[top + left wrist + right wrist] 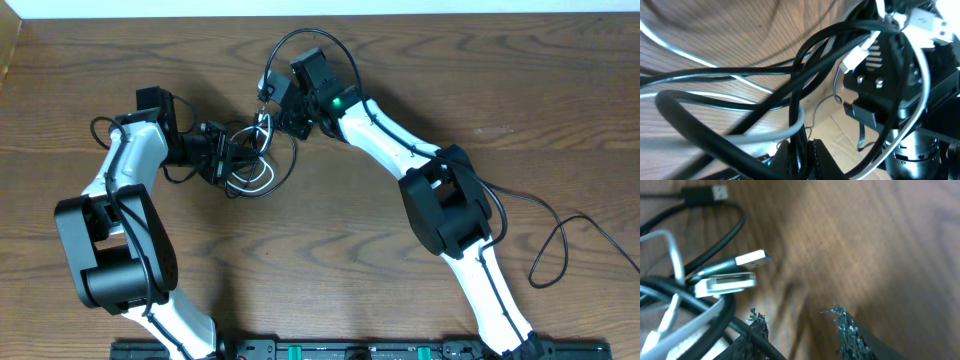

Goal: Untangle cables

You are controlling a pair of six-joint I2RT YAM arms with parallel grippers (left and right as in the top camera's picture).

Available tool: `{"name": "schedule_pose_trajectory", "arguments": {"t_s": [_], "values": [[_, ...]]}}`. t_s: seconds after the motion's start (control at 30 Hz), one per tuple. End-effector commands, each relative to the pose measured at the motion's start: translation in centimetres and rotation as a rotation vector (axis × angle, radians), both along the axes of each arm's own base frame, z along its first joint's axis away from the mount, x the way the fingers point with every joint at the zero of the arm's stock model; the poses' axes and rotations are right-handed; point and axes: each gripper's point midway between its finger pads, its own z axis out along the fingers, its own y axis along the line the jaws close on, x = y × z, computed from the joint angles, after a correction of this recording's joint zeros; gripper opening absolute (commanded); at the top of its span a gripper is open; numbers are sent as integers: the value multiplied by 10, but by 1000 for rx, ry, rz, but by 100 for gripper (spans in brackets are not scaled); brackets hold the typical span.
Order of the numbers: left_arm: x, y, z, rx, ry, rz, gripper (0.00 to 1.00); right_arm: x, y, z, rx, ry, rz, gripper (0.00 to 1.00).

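Centrally, left hand [224, 153] clamps cables [250, 183]; right hand [800, 322] open, empty, plugs [747, 258] just beside.

Both arms bent inward, left pincer [226, 150] clamped tight, right pincer [800, 326] parted, wrists close together

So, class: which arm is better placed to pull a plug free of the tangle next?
Probably right: the right end effector is open, with silver-tipped plugs close beside it; the left end effector is shut on the cables, anchoring them.
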Motion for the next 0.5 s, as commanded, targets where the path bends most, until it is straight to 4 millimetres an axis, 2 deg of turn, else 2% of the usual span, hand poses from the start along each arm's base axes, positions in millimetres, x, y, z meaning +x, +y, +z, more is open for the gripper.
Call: {"name": "schedule_pose_trajectory", "arguments": {"t_s": [0.0,0.2,0.3,0.37,0.47], "values": [[-2,-8,6,-77,4,-5,7,5,2,-8,-21,-41,-16,42],[-2,-8,6,-75,4,-5,7,4,3,-17,-24,-30,-10,42],[-2,-7,6,-74,4,-5,8,4,3,-17,-23,-30,-11,14],[-2,-7,5,-69,4,-5,7,7,3,-15,0,-17,-41,1],[-2,1,-6,6,14,-1,8,15,-4,-13,50,57,-143,1]]}}
